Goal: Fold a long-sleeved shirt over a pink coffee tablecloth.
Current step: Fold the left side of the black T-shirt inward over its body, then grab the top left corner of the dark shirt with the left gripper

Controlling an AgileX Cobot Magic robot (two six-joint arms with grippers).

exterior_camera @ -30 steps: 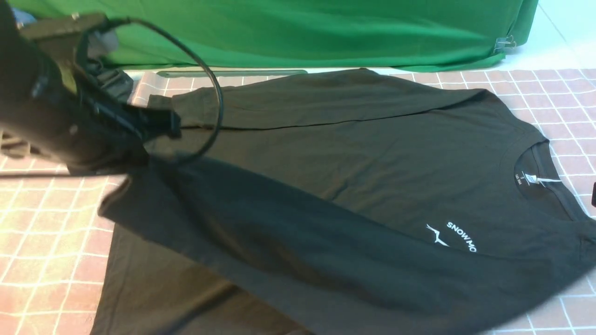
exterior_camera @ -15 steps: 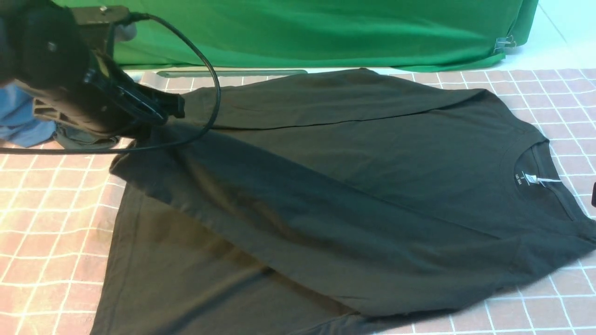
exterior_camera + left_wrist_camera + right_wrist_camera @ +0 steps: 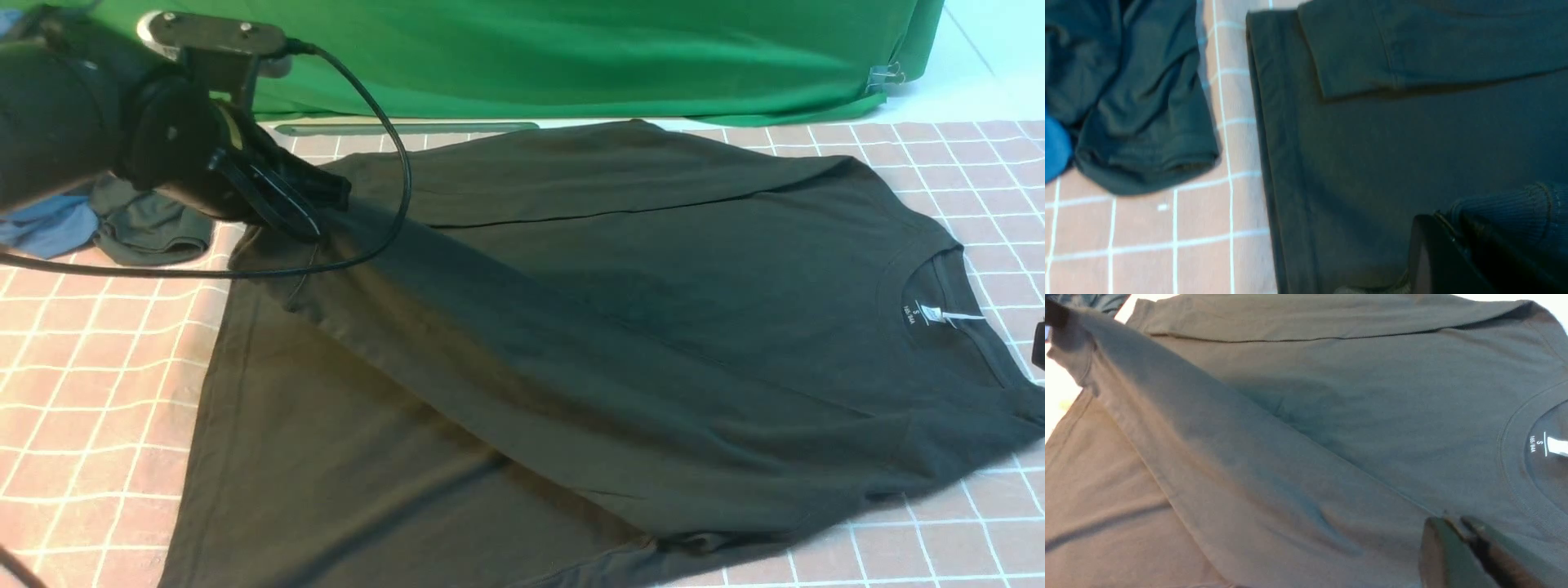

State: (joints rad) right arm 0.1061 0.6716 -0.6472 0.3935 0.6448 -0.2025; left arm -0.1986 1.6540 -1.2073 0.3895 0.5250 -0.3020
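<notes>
Though mostly flat, shirt in L tool.

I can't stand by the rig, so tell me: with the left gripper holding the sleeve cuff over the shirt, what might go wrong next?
The left gripper holds the cuff with the sleeve slanting across the long-sleeved shirt; dropped here, it would likely land crooked.
The cable loops low over the fabric and might snag it.
The dark grey-green garment lies close beside the arm and could get dragged.
</notes>
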